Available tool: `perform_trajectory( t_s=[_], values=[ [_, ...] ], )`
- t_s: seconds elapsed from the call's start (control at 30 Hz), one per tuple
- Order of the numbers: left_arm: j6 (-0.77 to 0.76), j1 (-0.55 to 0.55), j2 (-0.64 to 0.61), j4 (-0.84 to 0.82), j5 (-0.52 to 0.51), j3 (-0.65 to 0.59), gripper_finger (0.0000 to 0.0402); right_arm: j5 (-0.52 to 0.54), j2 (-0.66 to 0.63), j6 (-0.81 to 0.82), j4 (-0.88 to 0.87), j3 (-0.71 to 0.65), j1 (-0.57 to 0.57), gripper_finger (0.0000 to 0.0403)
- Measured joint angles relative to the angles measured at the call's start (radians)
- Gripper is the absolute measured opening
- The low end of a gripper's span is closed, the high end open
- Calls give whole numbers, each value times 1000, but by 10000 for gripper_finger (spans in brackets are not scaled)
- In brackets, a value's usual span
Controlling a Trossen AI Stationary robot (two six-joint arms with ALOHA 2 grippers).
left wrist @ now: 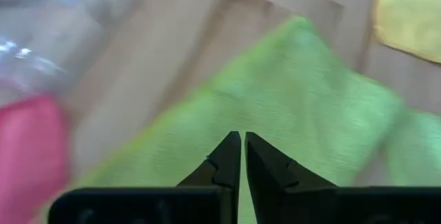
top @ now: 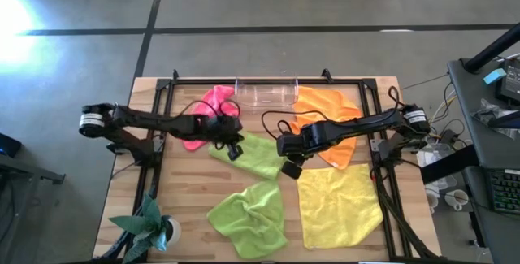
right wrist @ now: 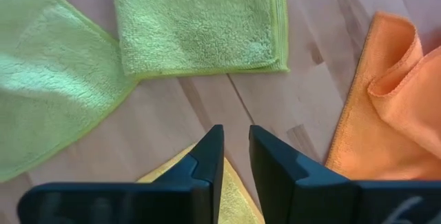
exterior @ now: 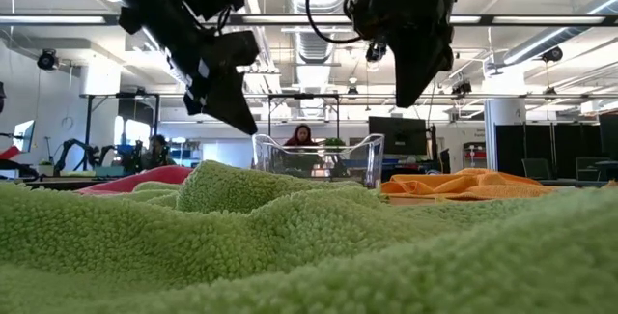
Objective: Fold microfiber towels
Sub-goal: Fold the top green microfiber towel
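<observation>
1. The microfiber towels are lying spread over the wooden table (top: 122, 223), and none of them is being held, so you are sitting between folds. Nearest the front edge, a crumpled lime green towel (top: 252, 219) is bunching up just beside the flat yellow towel (top: 340, 205).
2. In the middle, a second lime green towel (top: 254, 155) is lying flatter, looking already folded into a tidy rectangle in the right wrist view.
3. Your left gripper (top: 233, 152) is hovering over that towel's left end with its fingers pressed together on nothing.
4. Your right gripper (top: 290, 169) is hanging above bare wood between the folded green towel and the yellow one's near corner, fingers parted only by a narrow gap and gripping nothing.
5. Farther back, the hot pink towel (top: 207, 116) is lying rumpled on the left, the orange towel (top: 331, 118) on the right, and the clear plastic tray (top: 266, 93) is standing between them at the far edge.
6. For the next move, I judge you are needing to pick a fresh towel: you will be moving your left gripper forward over the crumpled green one, while the right gripper stays about where it is.
</observation>
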Motion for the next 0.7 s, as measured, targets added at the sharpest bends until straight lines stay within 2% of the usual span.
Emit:
perform_trajectory(
  t_s=[0.37, 0.57, 0.7],
  values=[
    [-87, -255, 119, 45, 58, 13, 8, -4, -11, -95, -12, -1, 0, 52],
    [-175, -334, 218, 67, 57, 24, 8, -4, -11, -153, -14, -3, 0, 52],
    [-184, -366, 278, 154, 62, 43, 8, -4, -11, -164, -17, -7, 0, 51]
  ],
)
